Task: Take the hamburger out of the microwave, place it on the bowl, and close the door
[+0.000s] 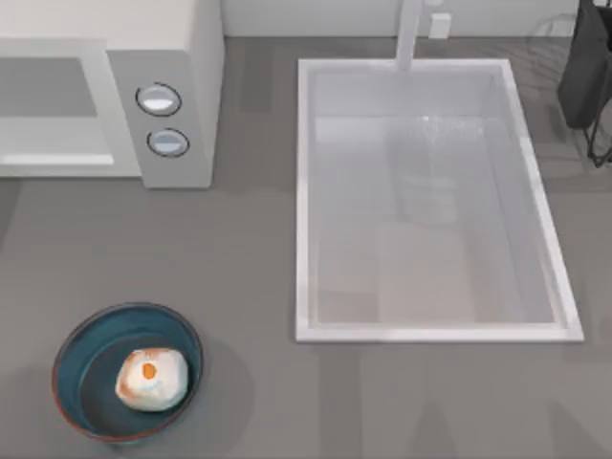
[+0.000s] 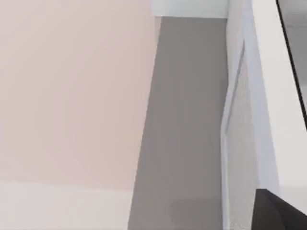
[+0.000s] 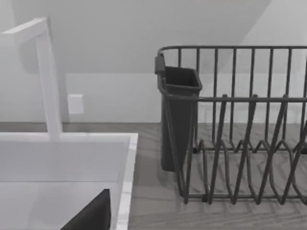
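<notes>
**Hamburger sits in bowl as microwave stands at table's far left**

The hamburger [image 1: 151, 379], a cream-white lump with an orange spot on top, lies inside the blue-teal bowl [image 1: 80, 349] at the near left of the grey table [image 1: 249, 277], seen from above. It rests a little right of the bowl's centre, on the dark inside, within the reddish-brown rim.

Well apart from the bowl, at the far left of the table, stands the white microwave [image 1: 196, 57]. Its two silver-ringed knobs [image 1: 159, 99] sit one above the other on the side panel, to the right of the greyish front window. Whether the door is fully closed cannot be told from above.

To the right of the microwave, a large white sink basin [image 1: 306, 191] takes up the middle and right of the table, with a pale faucet [image 1: 409, 33] rising at its far edge. A dark wire dish rack [image 3: 240, 143] with a dark cutlery cup [image 3: 178, 115] stands at the far right, beside the basin.

Whether either gripper's fingers are parted or closed cannot be told.
</notes>
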### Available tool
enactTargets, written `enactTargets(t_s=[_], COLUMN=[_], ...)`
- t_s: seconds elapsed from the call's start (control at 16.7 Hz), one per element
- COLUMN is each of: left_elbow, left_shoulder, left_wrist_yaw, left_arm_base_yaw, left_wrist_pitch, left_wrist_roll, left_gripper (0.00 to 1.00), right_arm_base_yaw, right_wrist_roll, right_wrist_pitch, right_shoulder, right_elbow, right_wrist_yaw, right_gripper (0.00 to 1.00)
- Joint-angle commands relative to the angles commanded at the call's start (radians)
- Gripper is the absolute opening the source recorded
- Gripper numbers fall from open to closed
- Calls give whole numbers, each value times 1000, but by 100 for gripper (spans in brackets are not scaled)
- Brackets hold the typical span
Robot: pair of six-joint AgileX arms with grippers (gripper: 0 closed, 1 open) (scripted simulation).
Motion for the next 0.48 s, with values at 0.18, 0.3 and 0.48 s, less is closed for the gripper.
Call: enactTargets(t_s=[0.18, 0.3, 0.48], left_elbow=[225, 348, 473], left_shoulder=[252, 384, 510], left_wrist_yaw=[-45, -76, -114], left_arm_base_yaw=[20, 26, 28], left_wrist_pitch=[-177, -278, -387], left_wrist_roll=[157, 246, 340], left_gripper=[0, 0, 0], right_arm_base_yaw=[0, 0, 0], right_wrist_roll=[0, 0, 0], right_wrist_pitch=[0, 0, 0], right_shoulder=[0, 0, 0], right_elbow=[0, 0, 0], right_wrist_yaw=[0, 0, 0], right_gripper=[100, 100, 100])
